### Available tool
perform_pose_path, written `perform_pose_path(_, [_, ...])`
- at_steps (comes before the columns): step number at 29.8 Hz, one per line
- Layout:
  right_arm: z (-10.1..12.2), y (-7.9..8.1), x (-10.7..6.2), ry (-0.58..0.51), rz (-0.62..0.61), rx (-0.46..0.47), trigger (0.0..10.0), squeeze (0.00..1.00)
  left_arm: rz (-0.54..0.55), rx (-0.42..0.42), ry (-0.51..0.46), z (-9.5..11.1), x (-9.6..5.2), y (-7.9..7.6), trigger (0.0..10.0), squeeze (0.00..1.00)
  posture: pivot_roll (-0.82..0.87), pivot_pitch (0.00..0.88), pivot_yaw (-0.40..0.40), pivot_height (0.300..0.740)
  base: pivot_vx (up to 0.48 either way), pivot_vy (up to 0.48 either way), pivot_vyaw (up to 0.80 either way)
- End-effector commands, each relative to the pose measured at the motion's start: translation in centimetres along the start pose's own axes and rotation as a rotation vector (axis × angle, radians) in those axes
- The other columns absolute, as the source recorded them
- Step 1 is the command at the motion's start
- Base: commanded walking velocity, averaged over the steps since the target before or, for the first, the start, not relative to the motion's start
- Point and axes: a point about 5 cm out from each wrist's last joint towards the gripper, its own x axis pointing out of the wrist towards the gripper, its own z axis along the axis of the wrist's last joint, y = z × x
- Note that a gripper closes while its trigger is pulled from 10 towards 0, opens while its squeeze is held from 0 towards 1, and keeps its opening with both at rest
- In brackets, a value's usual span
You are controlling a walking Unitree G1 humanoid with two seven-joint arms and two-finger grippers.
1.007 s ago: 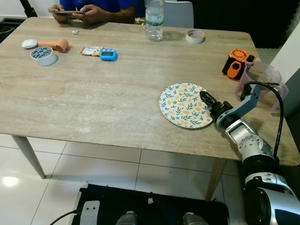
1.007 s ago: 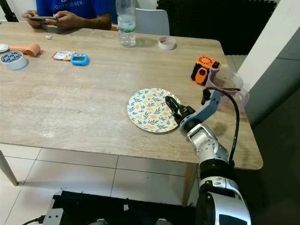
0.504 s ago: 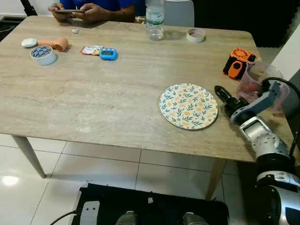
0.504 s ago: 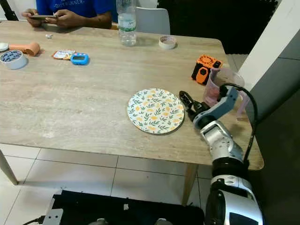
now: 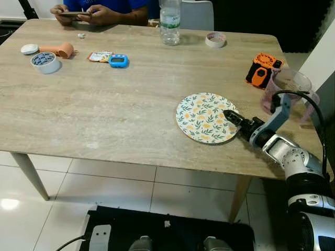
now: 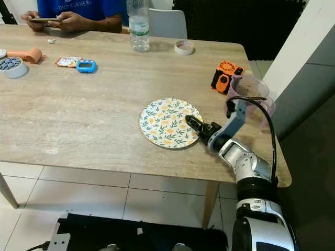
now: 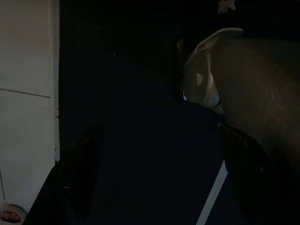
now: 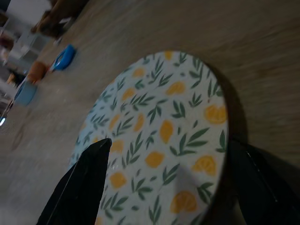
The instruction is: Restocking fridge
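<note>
A round plate [image 5: 203, 117] with a lemon and leaf print lies flat on the wooden table [image 5: 104, 115], near its front right. My right gripper [image 5: 231, 116] is low over the table at the plate's right rim, pointing left across it. In the right wrist view the plate [image 8: 154, 136] lies just ahead, between the spread black fingers [image 8: 77, 185], so the right gripper [image 8: 171, 187] is open and holds nothing. My left gripper [image 7: 159, 178] hangs idle in the dark, fingers apart.
Behind my right arm stand a clear pitcher [image 5: 288, 89] and an orange device [image 5: 260, 69]. Further back are a water bottle [image 5: 169, 21] and a tape roll [image 5: 215, 39]. A blue timer [image 5: 118, 60] lies far left. A person [image 5: 99, 10] sits at the far end.
My right gripper was over the plate's right part, drew back to the right off the plate, and now has come back to its right rim, lower down. The plate has stayed put.
</note>
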Motion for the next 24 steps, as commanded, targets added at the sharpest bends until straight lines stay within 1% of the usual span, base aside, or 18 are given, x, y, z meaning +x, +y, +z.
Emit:
perform_pose_path(1, [-1.8,-0.4,-0.1,0.080,-0.012,0.036,10.0,0.00,-0.006,-0.010,0.038,-1.2,-0.1,-0.5,10.0,0.00,-0.04,0.156,-0.035,0.740,0.000,0.000,0.00])
perform_pose_path(2, [-2.2,-0.1,0.0,0.113,0.006,0.033,10.0,0.00,-0.008,-0.011,0.039,-1.2,-0.1,-0.6,10.0,0.00,-0.04,0.156,-0.035,0.740,0.000,0.000,0.00])
perform_pose_path(5, [-2.6,0.1,0.1,0.144,0.002,0.032,10.0,0.00,-0.009,-0.011,0.040,-1.3,-0.1,-0.7,10.0,0.00,-0.04,0.155,-0.037,0.740,0.000,0.000,0.00])
perform_pose_path(6, [-2.7,0.1,0.1,0.150,0.000,0.028,0.0,0.00,-0.010,-0.011,0.040,-1.3,-0.1,-0.8,10.0,0.00,-0.04,0.155,-0.037,0.740,0.000,0.000,0.00])
perform_pose_path(9, [-3.0,0.2,0.2,0.161,-0.001,0.021,0.0,0.00,-0.010,-0.012,0.040,-1.3,0.0,-0.9,10.0,0.00,-0.04,0.155,-0.037,0.740,0.000,0.000,0.00])
perform_pose_path(13, [-3.3,0.4,0.3,0.163,-0.001,0.035,0.0,0.00,-0.010,-0.015,0.038,-1.3,0.0,-1.0,10.0,0.00,-0.04,0.155,-0.037,0.740,0.000,0.000,0.00])
perform_pose_path(18, [-3.8,0.7,0.3,0.179,0.016,0.044,0.0,0.00,0.003,-0.048,0.021,-0.9,0.1,-1.1,10.0,0.00,-0.04,0.152,-0.037,0.740,0.000,0.000,0.00])
perform_pose_path(21, [-3.9,0.7,0.2,0.183,0.014,0.044,0.0,0.00,0.015,-0.073,0.005,-0.5,0.1,-0.8,10.0,0.00,-0.04,0.149,-0.036,0.740,0.000,0.000,0.00])
perform_pose_path(22, [-3.9,0.6,0.2,0.179,0.016,0.051,0.0,0.00,0.036,-0.116,-0.031,0.6,0.2,-0.2,10.0,0.00,-0.04,0.144,-0.036,0.740,0.000,0.000,0.00])
perform_pose_path(23, [-3.9,0.6,0.2,0.179,0.016,0.051,0.0,0.00,0.036,-0.116,-0.031,0.6,0.2,-0.2,10.0,0.00,-0.04,0.144,-0.036,0.740,0.000,0.000,0.00])
perform_pose_path(24, [-3.9,0.6,0.2,0.176,0.017,0.053,0.0,0.00,0.044,-0.133,-0.046,1.1,0.2,0.0,10.0,0.00,-0.04,0.144,-0.036,0.740,0.000,0.000,0.00])
